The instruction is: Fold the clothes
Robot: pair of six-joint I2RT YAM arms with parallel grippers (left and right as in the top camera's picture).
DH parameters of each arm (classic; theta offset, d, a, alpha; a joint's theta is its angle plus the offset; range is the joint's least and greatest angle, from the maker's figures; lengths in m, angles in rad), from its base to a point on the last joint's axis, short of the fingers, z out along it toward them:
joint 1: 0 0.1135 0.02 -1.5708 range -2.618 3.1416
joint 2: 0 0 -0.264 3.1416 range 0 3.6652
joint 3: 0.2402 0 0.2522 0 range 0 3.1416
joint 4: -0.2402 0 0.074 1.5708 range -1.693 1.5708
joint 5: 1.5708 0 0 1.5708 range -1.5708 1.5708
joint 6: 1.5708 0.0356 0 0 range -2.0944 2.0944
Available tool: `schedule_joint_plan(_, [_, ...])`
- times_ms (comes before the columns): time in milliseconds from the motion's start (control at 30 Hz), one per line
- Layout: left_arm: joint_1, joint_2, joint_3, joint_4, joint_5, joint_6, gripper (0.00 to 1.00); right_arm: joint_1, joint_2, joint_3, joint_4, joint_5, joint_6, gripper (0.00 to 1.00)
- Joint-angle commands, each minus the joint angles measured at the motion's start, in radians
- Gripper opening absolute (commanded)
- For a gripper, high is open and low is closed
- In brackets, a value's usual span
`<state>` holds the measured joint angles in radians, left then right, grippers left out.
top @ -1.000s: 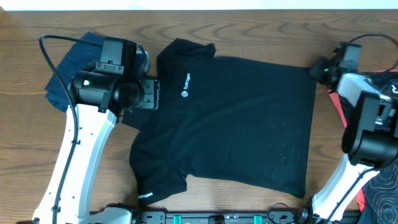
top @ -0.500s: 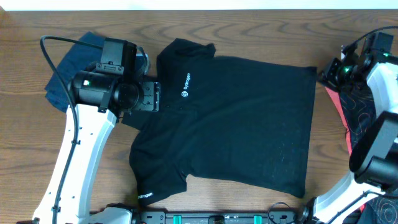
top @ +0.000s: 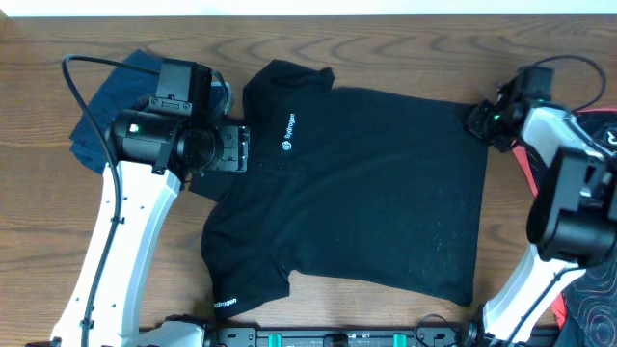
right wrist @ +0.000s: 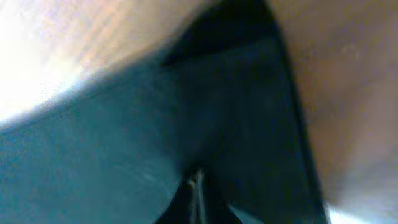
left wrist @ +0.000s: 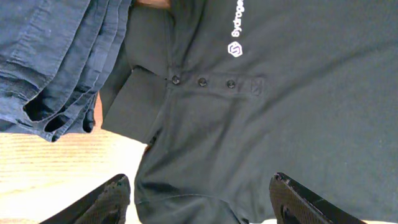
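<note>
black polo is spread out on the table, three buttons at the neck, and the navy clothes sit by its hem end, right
Not quite. The navy blue garment lies by the collar end of the black shirt, not the hem end. The left wrist view shows it right beside the collar and the three buttons. The rest holds: the shirt is spread out on the table.

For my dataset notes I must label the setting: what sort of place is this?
Probably a robot workbench in a lab, not a home: a left arm and a right arm stand at a wooden table, with a black shirt and a navy garment laid out.
</note>
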<state>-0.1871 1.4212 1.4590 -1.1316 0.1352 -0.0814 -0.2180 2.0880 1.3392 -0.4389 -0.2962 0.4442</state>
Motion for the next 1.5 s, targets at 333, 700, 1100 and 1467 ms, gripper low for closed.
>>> schedule_joint_plan(333, [0.0,0.003,0.002,-0.005,0.004,-0.003,0.74,0.009,0.257,0.03,0.244,0.135,0.363,0.01])
schedule_joint_plan(700, [0.0,0.003,0.002,-0.005,0.003,-0.002,0.75,-0.034,0.226,0.202,0.336,-0.2,0.245,0.07])
schedule_joint_plan(1100, [0.0,0.034,-0.018,0.012,0.003,0.002,0.75,-0.19,-0.276,0.213,-0.061,-0.33,-0.068,0.15])
schedule_joint_plan(1467, [0.0,0.114,-0.051,-0.076,0.003,0.002,0.75,-0.163,-0.517,0.155,-0.753,0.169,-0.095,0.27])
